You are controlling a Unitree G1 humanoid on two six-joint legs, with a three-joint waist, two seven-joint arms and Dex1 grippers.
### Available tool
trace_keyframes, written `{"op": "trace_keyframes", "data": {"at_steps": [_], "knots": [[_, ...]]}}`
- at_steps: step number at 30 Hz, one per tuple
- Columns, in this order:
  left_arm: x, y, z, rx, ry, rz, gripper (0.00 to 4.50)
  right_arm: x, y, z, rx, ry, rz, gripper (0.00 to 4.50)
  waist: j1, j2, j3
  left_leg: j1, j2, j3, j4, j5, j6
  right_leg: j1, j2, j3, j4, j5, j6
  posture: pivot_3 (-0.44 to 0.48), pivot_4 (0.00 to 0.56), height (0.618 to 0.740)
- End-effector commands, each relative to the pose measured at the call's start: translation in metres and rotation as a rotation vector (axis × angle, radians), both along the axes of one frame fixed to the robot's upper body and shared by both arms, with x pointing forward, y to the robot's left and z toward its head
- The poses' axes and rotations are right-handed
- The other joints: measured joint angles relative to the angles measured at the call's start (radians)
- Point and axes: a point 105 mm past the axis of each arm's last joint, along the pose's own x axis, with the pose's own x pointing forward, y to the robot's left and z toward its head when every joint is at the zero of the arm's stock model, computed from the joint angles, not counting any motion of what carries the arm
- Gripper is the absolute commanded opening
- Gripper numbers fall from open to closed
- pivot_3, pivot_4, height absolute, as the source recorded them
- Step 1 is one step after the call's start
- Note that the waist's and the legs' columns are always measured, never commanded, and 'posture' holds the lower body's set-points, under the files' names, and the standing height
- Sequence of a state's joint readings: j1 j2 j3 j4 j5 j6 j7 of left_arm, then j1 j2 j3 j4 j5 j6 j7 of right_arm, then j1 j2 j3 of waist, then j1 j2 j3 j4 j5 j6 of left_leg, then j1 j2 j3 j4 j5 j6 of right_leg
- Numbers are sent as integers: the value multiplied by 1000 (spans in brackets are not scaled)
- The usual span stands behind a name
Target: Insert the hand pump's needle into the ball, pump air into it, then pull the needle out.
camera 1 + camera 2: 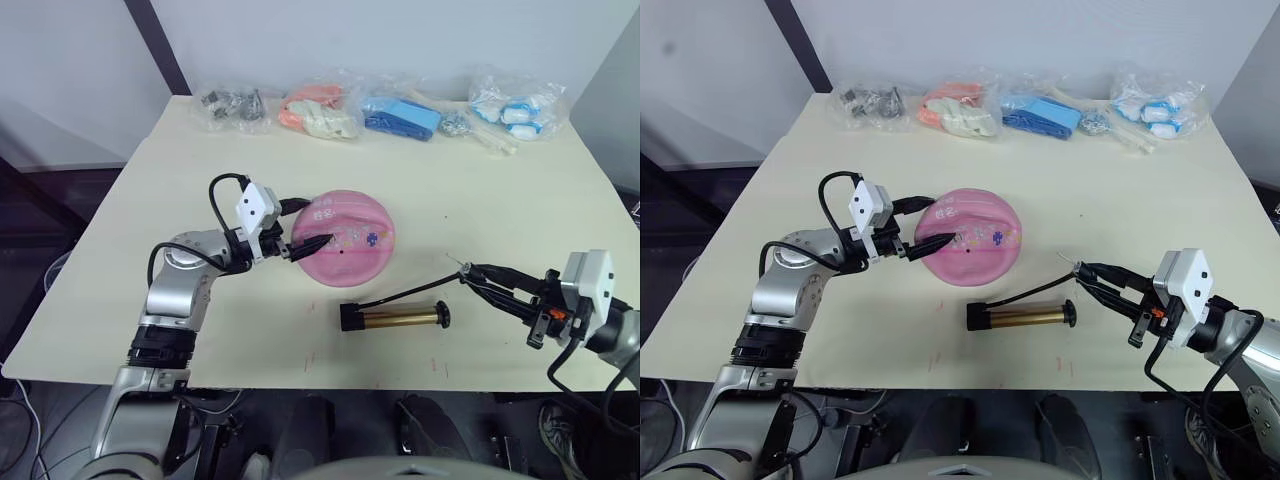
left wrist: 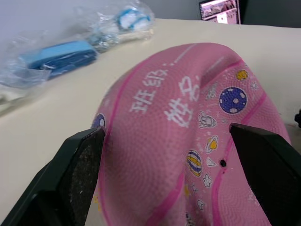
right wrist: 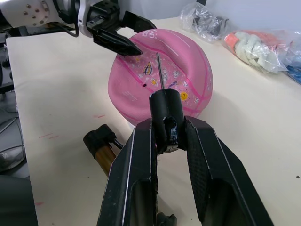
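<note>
Left gripper [image 1: 305, 243]: fingers spread apart, one on each flank of the ball at its 9 o'clock side, tips on or just off the pink skin; contact cannot be told. In the left wrist view both black pads [image 2: 80, 162] sit wide open with the ball between them.

Ball [image 1: 345, 238]: pink rubber, sagging into a low dome, on the cream table [image 1: 150, 200] slightly left of centre. Printed with small cartoon planets and pale characters; a small dark valve hole [image 2: 222, 163] faces the near edge.

Hand pump [image 1: 395, 319]: brass cylinder with black end caps, lying flat at the ball's 5 o'clock, near it but apart. T-handle toward 3 o'clock. Thin black hose [image 1: 410, 291] runs from the 9 o'clock cap up and across toward the right gripper.

Right gripper [image 1: 478, 274]: clenched on the small black fitting at the hose end, at 3 o'clock from the pump and well apart from the ball. Needle [image 3: 160, 70]: thin metal pin projecting from the fitting, aimed toward the ball, tip in open air.

Far edge of table, 12 o'clock: row of clear bags [image 1: 235, 105] — dark metal parts, orange and white items [image 1: 320, 112], blue items [image 1: 400, 117], blue-and-white items [image 1: 515, 108].
</note>
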State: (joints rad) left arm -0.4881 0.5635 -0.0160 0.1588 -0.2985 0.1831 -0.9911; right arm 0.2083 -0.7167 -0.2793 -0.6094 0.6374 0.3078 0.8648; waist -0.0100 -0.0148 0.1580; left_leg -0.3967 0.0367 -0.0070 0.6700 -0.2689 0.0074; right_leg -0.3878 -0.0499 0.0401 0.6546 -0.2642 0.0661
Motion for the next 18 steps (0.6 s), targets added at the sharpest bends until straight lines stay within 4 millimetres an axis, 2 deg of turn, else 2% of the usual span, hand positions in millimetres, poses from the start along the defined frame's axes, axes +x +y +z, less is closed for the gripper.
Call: {"op": "trace_keyframes", "data": {"at_steps": [1,4,6,7,14,18], "knots": [[5,-2,7,-5,-27,-5,2609,-4,2,8,8,-50,4,358,2,0,0,0,0,0,0,0,0,0,0,0,0,0,0,0,150,736],[8,0,8,-26,-33,30,1058,-5,3,8,18,-50,-2,358,1,0,0,0,0,0,1,0,0,0,0,0,1,0,0,0,150,736],[7,-1,8,-35,-36,38,202,-5,3,7,20,-48,-3,358,-1,-1,1,0,0,0,1,0,0,0,0,0,2,0,0,0,150,736],[6,-2,9,-49,-35,44,32,-6,4,7,21,-43,-2,358,-2,-1,1,0,0,0,1,0,0,0,0,0,2,0,0,0,150,736],[3,-2,11,-96,-67,173,32,1,9,7,53,47,-28,358,-1,-1,1,1,0,0,1,0,0,0,0,1,3,0,0,0,150,736],[-1,-7,11,-114,-73,235,32,6,15,2,9,135,-21,358,-2,-1,1,0,0,0,1,0,0,0,0,0,3,0,0,0,150,736]]}}
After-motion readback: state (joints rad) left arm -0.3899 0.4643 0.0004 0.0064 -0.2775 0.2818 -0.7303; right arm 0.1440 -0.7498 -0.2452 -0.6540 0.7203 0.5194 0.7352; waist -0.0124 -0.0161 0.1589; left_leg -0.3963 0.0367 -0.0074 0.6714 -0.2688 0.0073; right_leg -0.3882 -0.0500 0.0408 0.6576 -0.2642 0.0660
